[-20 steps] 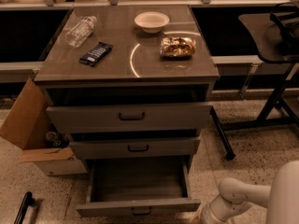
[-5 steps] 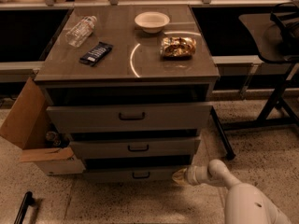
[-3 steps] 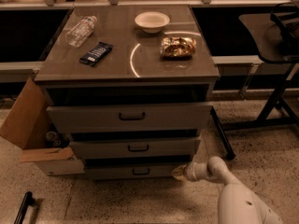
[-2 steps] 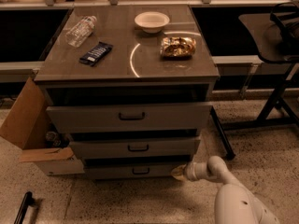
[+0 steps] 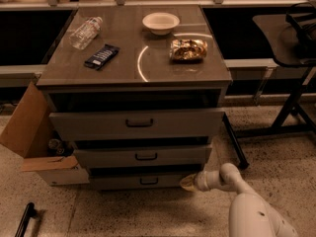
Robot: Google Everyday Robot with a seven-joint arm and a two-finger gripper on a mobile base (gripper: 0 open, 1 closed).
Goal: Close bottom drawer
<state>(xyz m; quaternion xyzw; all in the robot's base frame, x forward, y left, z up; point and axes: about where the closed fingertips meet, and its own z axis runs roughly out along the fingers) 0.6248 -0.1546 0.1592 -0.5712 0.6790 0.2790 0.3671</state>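
The bottom drawer is the lowest of three in the grey cabinet. Its low flat front sits pushed in, set back a little behind the middle drawer above it. The top drawer sticks out furthest. My gripper is low at the right end of the bottom drawer's front, touching or almost touching it. My white arm reaches in from the lower right.
On the cabinet top lie a water bottle, a dark snack bar, a white bowl and a gold snack bag. An open cardboard box stands left of the cabinet. A black table stand is at the right.
The bottom drawer stood pulled far out at first; it is now pushed in. My gripper moved from the lower right to the drawer's right front corner and is still moving.
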